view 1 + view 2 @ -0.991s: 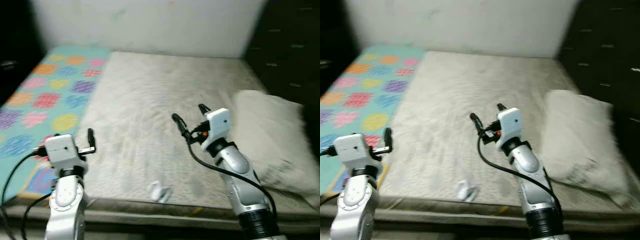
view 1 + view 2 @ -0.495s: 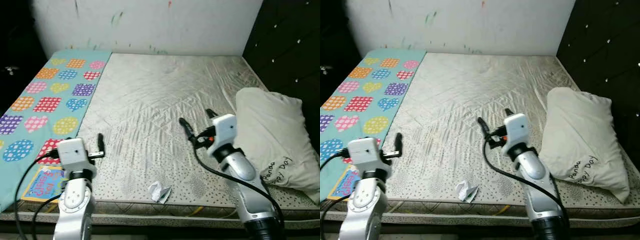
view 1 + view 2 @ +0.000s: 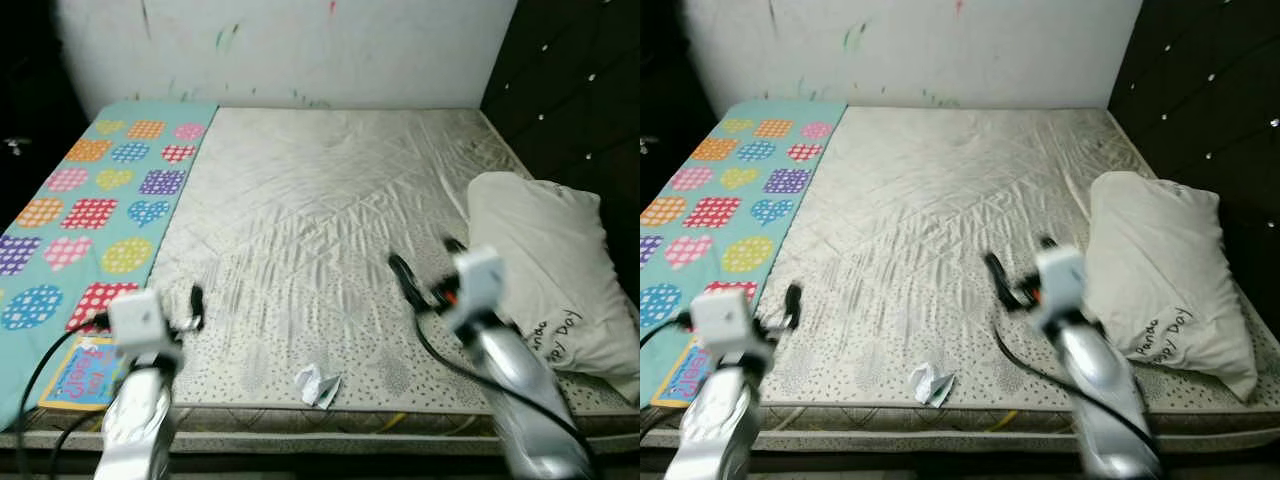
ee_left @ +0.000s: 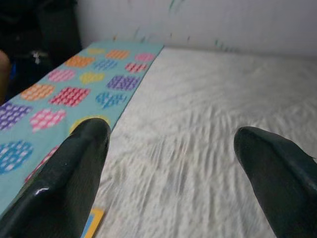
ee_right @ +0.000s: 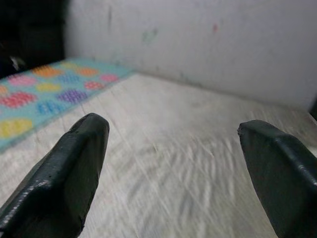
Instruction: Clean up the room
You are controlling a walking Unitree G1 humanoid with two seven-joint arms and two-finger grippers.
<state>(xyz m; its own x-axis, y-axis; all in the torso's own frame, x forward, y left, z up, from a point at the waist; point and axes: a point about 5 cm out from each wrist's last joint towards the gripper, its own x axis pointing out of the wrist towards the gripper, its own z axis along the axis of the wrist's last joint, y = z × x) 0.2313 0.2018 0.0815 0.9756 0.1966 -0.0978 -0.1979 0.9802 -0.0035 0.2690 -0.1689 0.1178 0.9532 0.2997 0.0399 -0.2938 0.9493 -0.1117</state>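
Near the mattress (image 3: 320,210) edge lies a crumpled paper scrap (image 3: 318,383); both claws, left (image 4: 168,163) and right (image 5: 173,168), hover spread wide, empty. Blurred arms risk overshooting it.

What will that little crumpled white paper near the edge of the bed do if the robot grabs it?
The crumpled paper looks small and creased, so it is probably very light and would squash further between the fingers. Lying loose near the mattress edge, a clumsy nudge might slide it off onto the floor. Both the left gripper and right gripper are open, holding nothing.
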